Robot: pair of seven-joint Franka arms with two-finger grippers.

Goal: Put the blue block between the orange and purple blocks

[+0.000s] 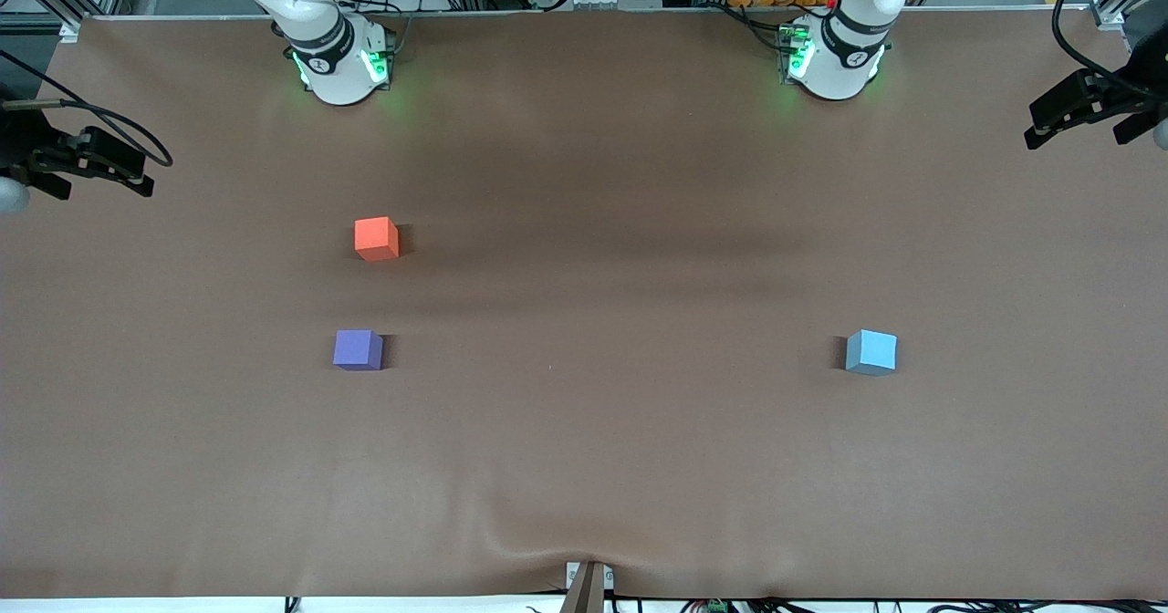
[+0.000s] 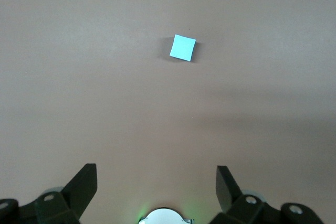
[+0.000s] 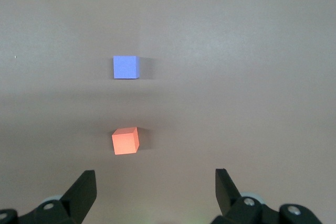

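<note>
The light blue block [image 1: 871, 352] [image 2: 182, 48] rests alone on the brown table toward the left arm's end. Toward the right arm's end sit the orange block [image 1: 376, 238] [image 3: 125, 140] and the purple block [image 1: 358, 349] [image 3: 126, 67]. The purple one is nearer the front camera, with a strip of bare table between the two. My left gripper [image 2: 156, 174] hangs high over the table near its own base, open and holding nothing. My right gripper [image 3: 156, 177] is also open and holding nothing, high over the table by the orange block. Both hands show in the front view.
The two arm bases [image 1: 339, 61] [image 1: 835, 57] stand along the table's edge farthest from the front camera. Black cabled grippers [image 1: 87, 161] [image 1: 1090, 107] jut in at both ends of the table. A small bracket [image 1: 586, 586] sits at the front edge, where the brown cover wrinkles.
</note>
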